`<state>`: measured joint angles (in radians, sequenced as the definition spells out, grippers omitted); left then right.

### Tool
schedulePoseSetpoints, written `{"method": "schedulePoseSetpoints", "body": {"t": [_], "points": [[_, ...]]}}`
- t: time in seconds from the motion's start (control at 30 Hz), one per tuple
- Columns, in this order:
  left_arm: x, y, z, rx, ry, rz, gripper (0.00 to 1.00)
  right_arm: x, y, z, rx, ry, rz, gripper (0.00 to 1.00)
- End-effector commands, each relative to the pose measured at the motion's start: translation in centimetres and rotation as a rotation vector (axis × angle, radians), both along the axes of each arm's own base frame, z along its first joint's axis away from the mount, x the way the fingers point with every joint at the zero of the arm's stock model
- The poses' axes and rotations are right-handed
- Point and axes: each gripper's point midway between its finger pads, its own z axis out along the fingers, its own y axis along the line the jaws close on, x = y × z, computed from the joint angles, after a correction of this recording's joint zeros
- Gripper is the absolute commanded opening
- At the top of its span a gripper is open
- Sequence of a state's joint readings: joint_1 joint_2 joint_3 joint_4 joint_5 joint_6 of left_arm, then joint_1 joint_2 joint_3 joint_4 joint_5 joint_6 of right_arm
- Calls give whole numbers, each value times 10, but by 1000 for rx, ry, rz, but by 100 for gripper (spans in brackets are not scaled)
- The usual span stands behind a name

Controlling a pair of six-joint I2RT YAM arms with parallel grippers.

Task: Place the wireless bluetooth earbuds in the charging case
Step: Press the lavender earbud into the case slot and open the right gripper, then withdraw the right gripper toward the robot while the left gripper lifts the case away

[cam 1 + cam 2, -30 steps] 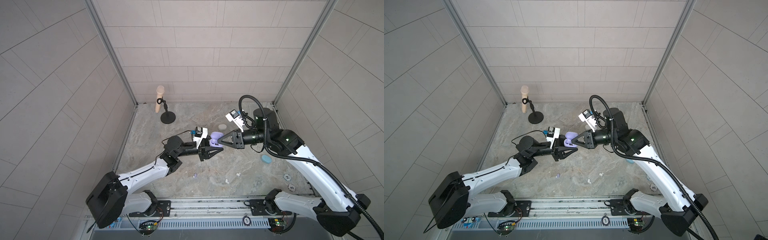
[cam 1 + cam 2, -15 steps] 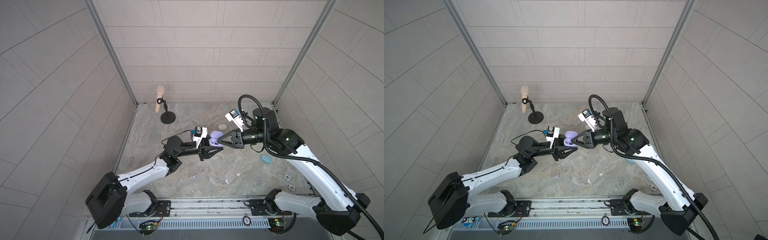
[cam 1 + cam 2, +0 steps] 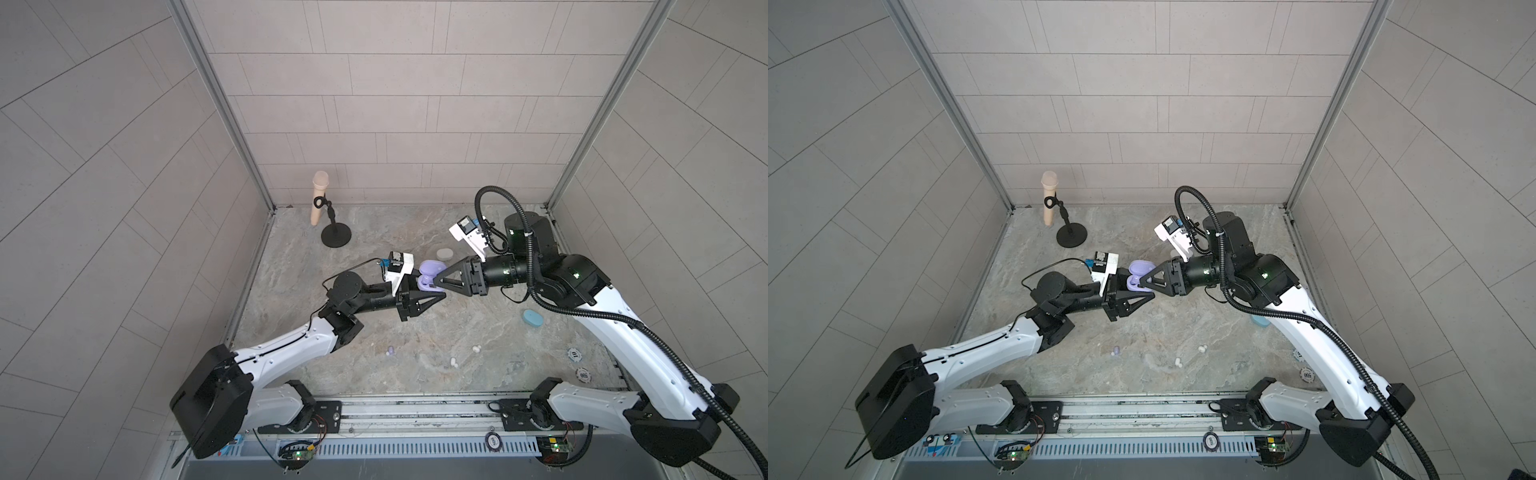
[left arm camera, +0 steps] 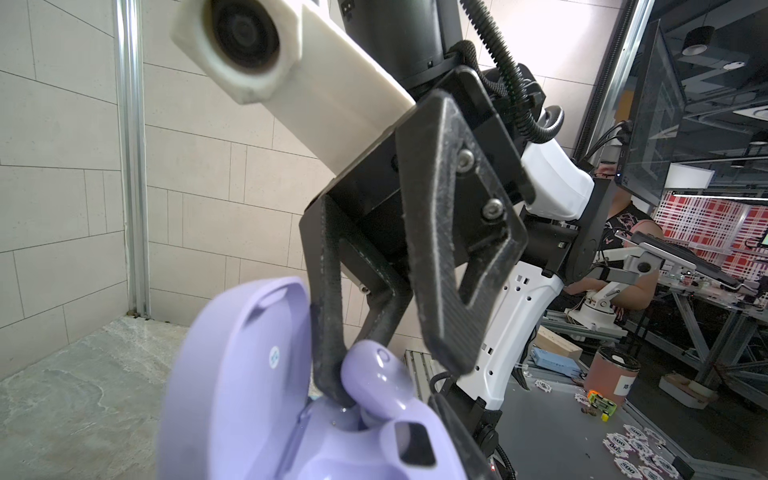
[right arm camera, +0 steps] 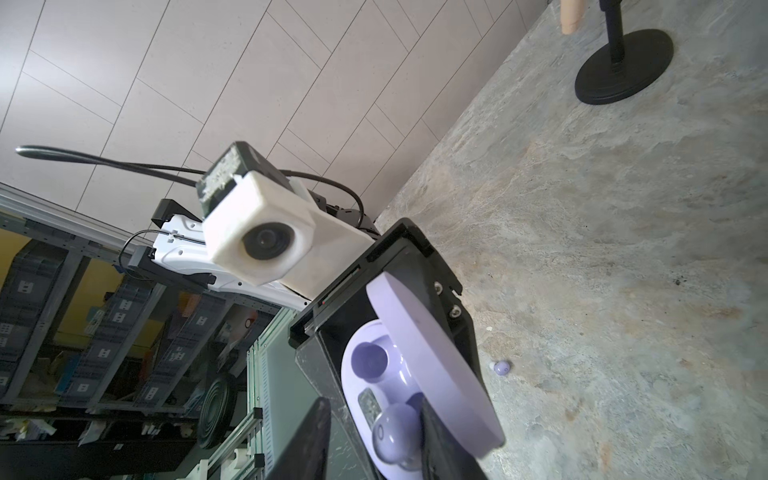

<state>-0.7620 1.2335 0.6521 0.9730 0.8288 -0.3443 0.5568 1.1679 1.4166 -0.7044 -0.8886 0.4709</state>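
Lilac case (image 5: pixel 395 376) is sitting clamped between the fingers of the left gripper (image 3: pixel 1138 289). That gripper is holding it clear of the worktop (image 3: pixel 457 324) with the lid swung open. The right gripper (image 4: pixel 395 380) is pointing in from the opposite side, its tips meeting the left gripper's at the case in both top views.

Its fingers are standing slightly apart, wider than the lilac bud (image 5: pixel 392 432) lying between them. In the left wrist view one finger (image 4: pixel 328 332) is touching the bud's side while the other is standing just off it. In the right wrist view a gap is showing between the bud and one finger.

The bud is resting in the case socket between the right gripper's tips, and the socket (image 5: pixel 368 361) beside it is lying bare. Whether the bud is fully seated I cannot tell.

A second lilac bud (image 3: pixel 390 352) is lying on the worktop below the left gripper, toward the arm bases. A white bud (image 3: pixel 454 363) and another (image 3: pixel 477 349) are lying well apart from both grippers, on that same side. A blue case (image 3: pixel 532 319) is lying closed beside the right arm, behind its gripper.
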Motion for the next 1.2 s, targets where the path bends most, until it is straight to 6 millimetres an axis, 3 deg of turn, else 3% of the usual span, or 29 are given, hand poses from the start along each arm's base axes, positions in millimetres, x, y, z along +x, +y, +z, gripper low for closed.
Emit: {"method": "schedulePoseSetpoints", "body": {"t": [0.0, 0.4, 0.8, 1.0, 1.17], "points": [[-22, 3, 21, -58, -76, -64, 2, 9, -4, -3, -43, -35, -43, 42], [-25, 2, 17, -53, -67, -71, 1, 7, 2, 4, -62, -67, -22, 54], [-25, 3, 14, -50, -63, -66, 1, 12, -5, 15, -99, -128, -74, 67], [-19, 4, 8, -41, -57, -35, 0, -2, -2, 25, -84, -137, -33, 69], [4, 21, 1, -35, -32, 60, 0, -24, -3, 10, -147, -121, 11, 69]]}}
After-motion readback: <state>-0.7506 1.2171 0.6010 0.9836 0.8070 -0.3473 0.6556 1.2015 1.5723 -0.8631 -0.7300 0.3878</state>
